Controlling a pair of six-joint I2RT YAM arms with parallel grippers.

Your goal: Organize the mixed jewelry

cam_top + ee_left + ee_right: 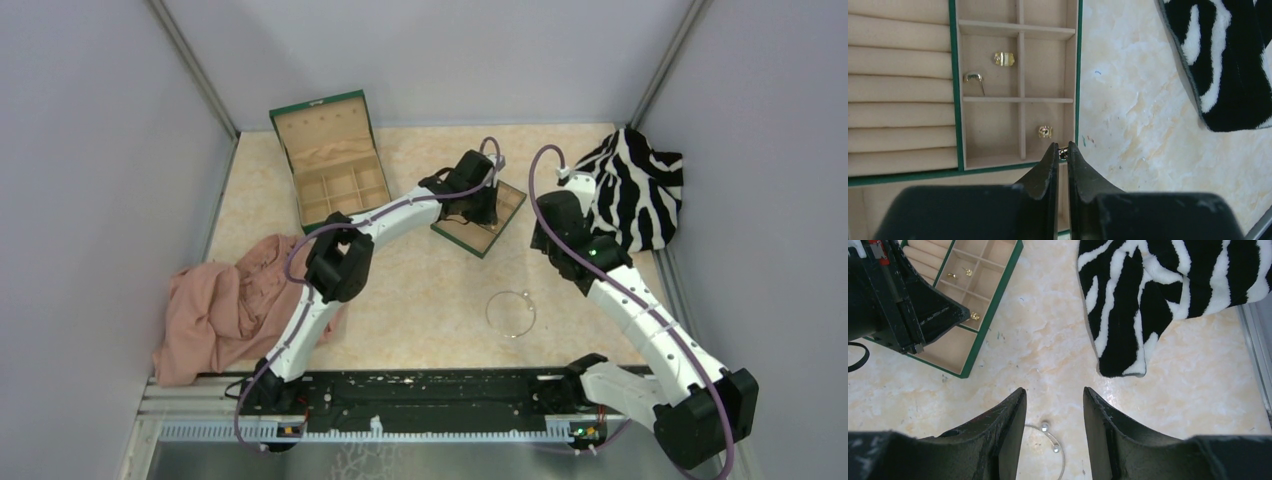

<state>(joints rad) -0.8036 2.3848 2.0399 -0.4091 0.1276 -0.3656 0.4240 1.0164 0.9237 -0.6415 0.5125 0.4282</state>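
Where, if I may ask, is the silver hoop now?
Top view: the silver hoop lies on the table right of centre, beside the right pincer.

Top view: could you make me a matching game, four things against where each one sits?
1. silvery wire hoop
2. tiny jewelry piece
3. zebra-striped cloth
4. pink cloth

A. far right corner of the table
B. pinched between the left fingers
C. left side of the table
D. flat on open tabletop, nothing touching it

Pairs: 1-D, 2-B, 3-A, 4-C
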